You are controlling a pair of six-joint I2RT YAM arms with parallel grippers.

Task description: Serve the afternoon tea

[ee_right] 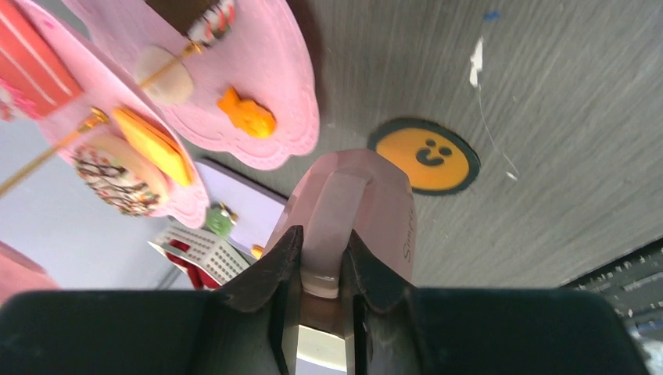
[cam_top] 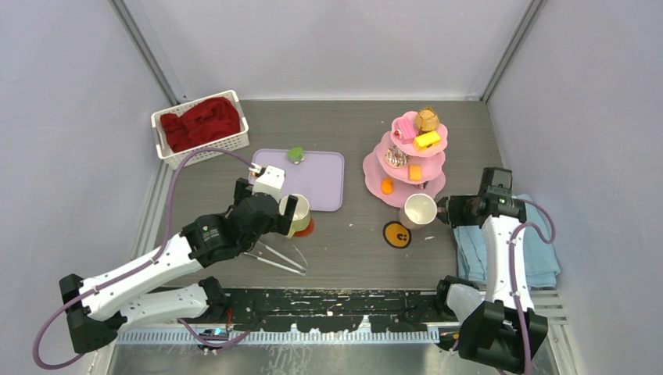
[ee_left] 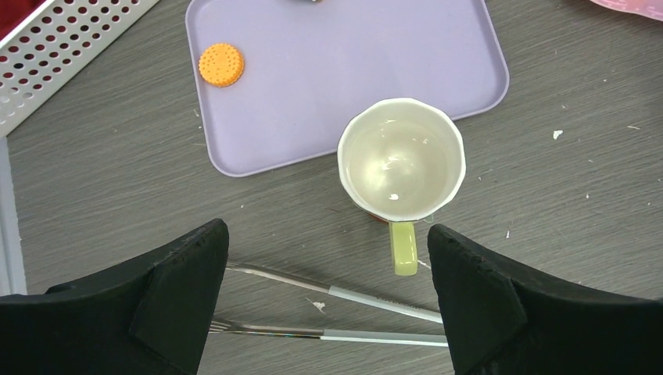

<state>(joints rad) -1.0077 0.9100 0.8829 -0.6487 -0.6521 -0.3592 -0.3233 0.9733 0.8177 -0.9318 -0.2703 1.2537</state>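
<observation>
My right gripper (cam_top: 448, 211) (ee_right: 322, 251) is shut on the handle of the pink mug (cam_top: 418, 211) (ee_right: 367, 199). It holds the mug beside the base of the pink three-tier stand (cam_top: 372, 169) (ee_right: 274, 70). Toy pastries (cam_top: 426, 119) sit on all three tiers, an orange one (ee_right: 247, 114) on the lowest. The pale yellow-green mug (cam_top: 297, 211) (ee_left: 401, 156) stands upright on a red coaster, its handle towards my left gripper (cam_top: 271, 212) (ee_left: 328, 244). That gripper hangs open above and to the left of it, holding nothing.
A purple tray (cam_top: 324, 183) (ee_left: 328, 70) holds a green sweet (cam_top: 295, 155) and an orange biscuit (ee_left: 221, 63). A yellow smiley coaster (cam_top: 397, 234) (ee_right: 426, 156) lies by the pink mug. A fork and knife (cam_top: 277, 258) (ee_left: 344, 295) lie under my left gripper. There is a white basket (cam_top: 202, 125) at the back left and a blue towel (cam_top: 543, 254) on the right.
</observation>
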